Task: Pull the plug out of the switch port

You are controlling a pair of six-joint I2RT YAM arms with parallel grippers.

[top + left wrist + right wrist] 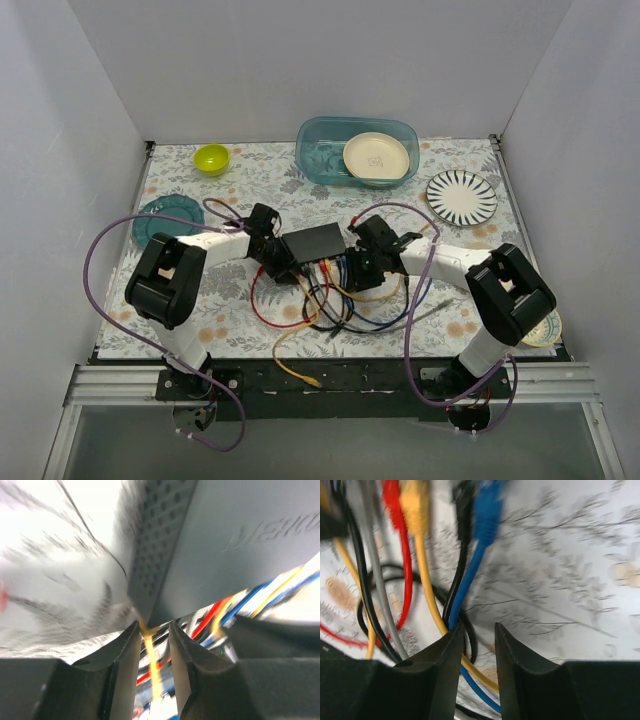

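Switch (315, 241) sited centrally on tabletop (250, 180) betw. both grippers, plugs (327, 268) along near edge. Left gripper (154, 627) jaws slightly apart astride yellow cable (152, 670); right gripper (479, 627) jaws apart, empty. Risk: unrestrained switch could be dragged w/ cable.

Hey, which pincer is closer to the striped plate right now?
Right. The right pincer is at the right end of the switch, on the side of the striped plate; the left pincer is at its left end, farther away.
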